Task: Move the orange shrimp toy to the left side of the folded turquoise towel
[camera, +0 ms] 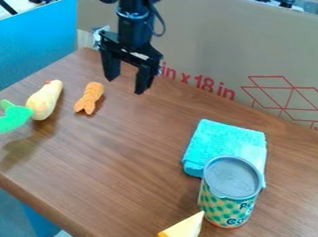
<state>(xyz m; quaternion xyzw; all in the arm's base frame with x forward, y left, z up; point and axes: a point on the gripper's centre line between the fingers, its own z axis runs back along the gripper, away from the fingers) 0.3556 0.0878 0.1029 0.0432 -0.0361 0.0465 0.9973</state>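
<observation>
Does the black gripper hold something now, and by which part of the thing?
Nothing is held: the gripper hangs open above the table, with empty space between its fingers.

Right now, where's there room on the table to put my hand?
The table is bare between the orange toy and the blue cloth, and right of the can. It's crowded where cloth, can and yellow wedge bunch up.

Small orange toy (90,98), elongated, one end rounded, other end narrowing then splitting into a forked tip. Looks whole. Lying flat, lengthwise, on the brown wood-grain table (133,154), toward the far left corner, a bit in from the left edge. Rounded end toward the far edge, forked tip toward the near edge.
</observation>
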